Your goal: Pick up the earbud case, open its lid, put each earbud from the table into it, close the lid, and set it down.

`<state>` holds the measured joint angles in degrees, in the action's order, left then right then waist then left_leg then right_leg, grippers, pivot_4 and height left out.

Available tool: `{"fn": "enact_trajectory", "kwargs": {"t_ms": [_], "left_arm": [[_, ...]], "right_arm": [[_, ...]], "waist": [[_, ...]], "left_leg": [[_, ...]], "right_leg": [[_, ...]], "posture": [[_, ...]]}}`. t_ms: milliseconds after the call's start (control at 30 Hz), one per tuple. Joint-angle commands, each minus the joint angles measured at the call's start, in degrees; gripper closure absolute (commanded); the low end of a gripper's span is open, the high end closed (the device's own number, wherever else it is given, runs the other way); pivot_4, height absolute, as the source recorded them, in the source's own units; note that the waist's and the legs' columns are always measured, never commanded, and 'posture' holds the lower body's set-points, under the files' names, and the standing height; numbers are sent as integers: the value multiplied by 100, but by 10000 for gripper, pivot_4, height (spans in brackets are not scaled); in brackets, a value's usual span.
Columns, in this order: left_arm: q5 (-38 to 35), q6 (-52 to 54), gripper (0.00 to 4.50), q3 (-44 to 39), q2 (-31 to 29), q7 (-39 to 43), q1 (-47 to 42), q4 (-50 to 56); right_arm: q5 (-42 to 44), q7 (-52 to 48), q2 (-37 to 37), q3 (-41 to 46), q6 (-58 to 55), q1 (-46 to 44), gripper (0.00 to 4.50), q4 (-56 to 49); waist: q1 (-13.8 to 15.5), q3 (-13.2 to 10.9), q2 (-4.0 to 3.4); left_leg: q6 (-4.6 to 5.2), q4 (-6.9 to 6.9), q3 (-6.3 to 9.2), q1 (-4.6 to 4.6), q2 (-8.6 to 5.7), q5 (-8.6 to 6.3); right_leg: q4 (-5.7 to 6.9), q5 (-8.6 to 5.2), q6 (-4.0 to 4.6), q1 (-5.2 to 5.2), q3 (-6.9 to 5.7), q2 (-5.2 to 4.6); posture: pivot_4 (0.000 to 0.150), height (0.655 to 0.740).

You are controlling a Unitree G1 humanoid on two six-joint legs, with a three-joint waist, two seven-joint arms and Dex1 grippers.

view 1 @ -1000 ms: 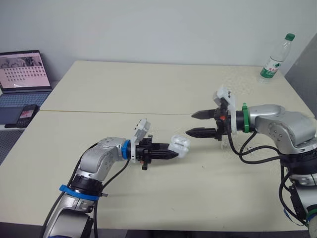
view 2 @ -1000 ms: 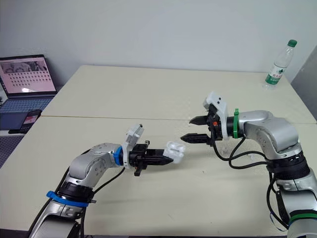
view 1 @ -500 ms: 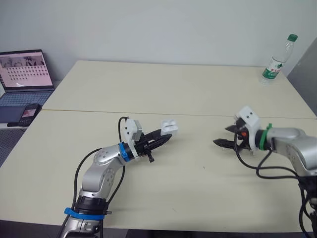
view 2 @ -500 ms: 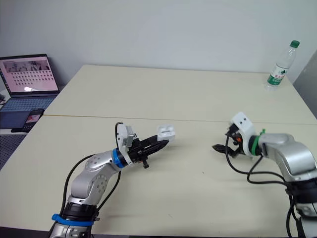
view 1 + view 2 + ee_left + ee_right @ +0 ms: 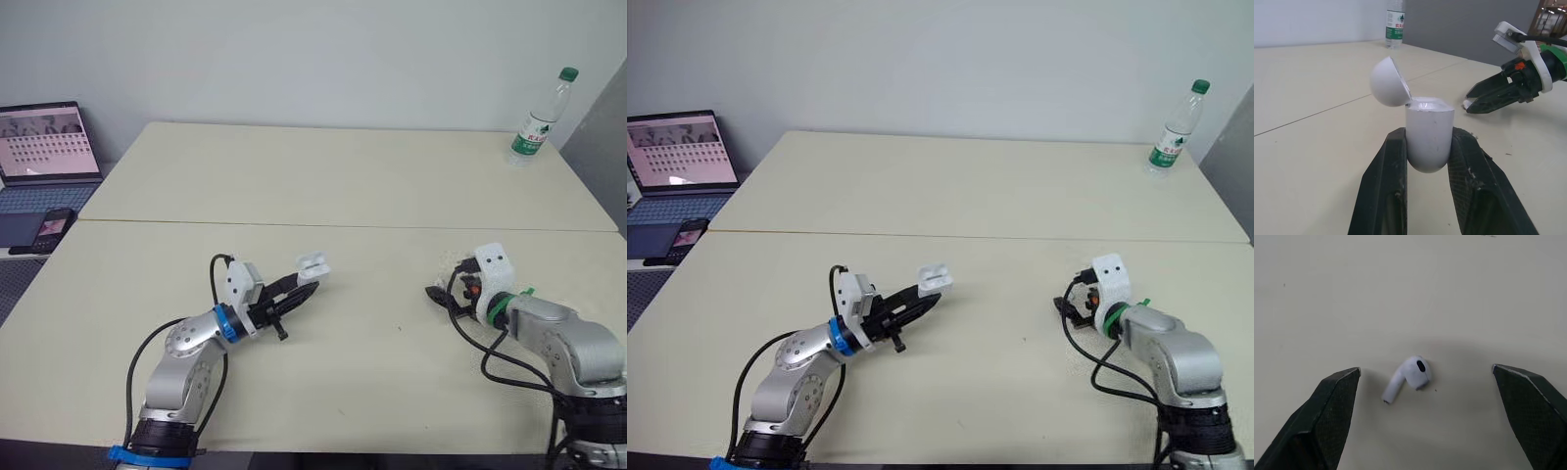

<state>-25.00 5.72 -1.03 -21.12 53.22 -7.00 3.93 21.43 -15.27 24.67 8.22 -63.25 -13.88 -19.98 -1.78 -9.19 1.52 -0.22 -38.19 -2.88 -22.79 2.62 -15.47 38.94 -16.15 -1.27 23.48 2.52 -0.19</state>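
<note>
The left gripper [image 5: 292,287] clamps the white earbud case [image 5: 1429,139] above the table [image 5: 323,176], nearer to the front edge, and its lid [image 5: 1388,82] stands open. The right gripper [image 5: 436,293] is spread wide toward the right edge. One earbud [image 5: 1411,373] lies between its fingers, untouched.

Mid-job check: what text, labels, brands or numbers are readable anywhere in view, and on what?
No text reads clearly.
The water bottle: green-and-white label, print too small to read.
The laptop screen: rows of tiny figures, unreadable.
The phone screen: too small to read.
The earbud case: no marking on the sides shown.
</note>
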Motion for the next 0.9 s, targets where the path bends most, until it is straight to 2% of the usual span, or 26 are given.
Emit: {"fn": "enact_trajectory", "kwargs": {"t_ms": [33,67,167,367,500,533,800,900], "left_arm": [[-150,-87,37349,-124,-57,57,-47,194],[-144,-87,37349,-118,-68,70,-72,174],[-150,-84,37349,-122,-95,105,-119,130],[-159,-48,37349,-122,-149,150,-162,84],[-187,42,37349,-112,-164,136,-195,135],[-195,61,37349,-116,-175,140,-198,144],[-287,216,37349,-174,-268,101,-110,324],[-282,234,37349,-192,-292,64,-25,383]], "right_arm": [[24,347,-324,213,-195,-92,0,-219],[2,419,-385,182,-289,-59,0,-274],[-66,546,-423,48,-444,71,6115,-441],[-216,572,-401,-223,-337,253,28178,-638],[-346,292,-75,-390,48,122,43448,-450],[-331,177,26,-397,128,84,44662,-402],[-267,-1275,1430,-604,831,48,44662,-1],[-267,-1442,1561,-648,945,-88,44662,182]], "waist": [[-2,0,0],[-1,0,0],[1,0,0],[-6,2,0],[-9,2,0],[-8,2,0],[0,1,1],[-13,1,1]], "left_leg": [[0,0,0,0,1,0],[0,0,0,0,1,0],[0,0,0,-1,-1,0],[0,4,2,1,3,0],[0,3,0,3,3,0],[0,3,0,3,2,0],[1,4,0,-3,-2,-1],[1,5,1,-1,1,-1]], "right_leg": [[0,0,0,0,0,1],[0,0,0,0,0,1],[-1,0,0,0,-1,0],[-2,-1,1,0,-3,3],[-1,-1,0,0,-1,5],[-1,-1,0,0,-1,5],[-10,-1,0,0,-1,3],[-9,-1,0,1,-1,4]], "posture": [[1500,7362],[1500,7362],[1500,7362],[1500,7362],[1500,7362],[1500,7362],[1500,7362],[1500,7362]]}}
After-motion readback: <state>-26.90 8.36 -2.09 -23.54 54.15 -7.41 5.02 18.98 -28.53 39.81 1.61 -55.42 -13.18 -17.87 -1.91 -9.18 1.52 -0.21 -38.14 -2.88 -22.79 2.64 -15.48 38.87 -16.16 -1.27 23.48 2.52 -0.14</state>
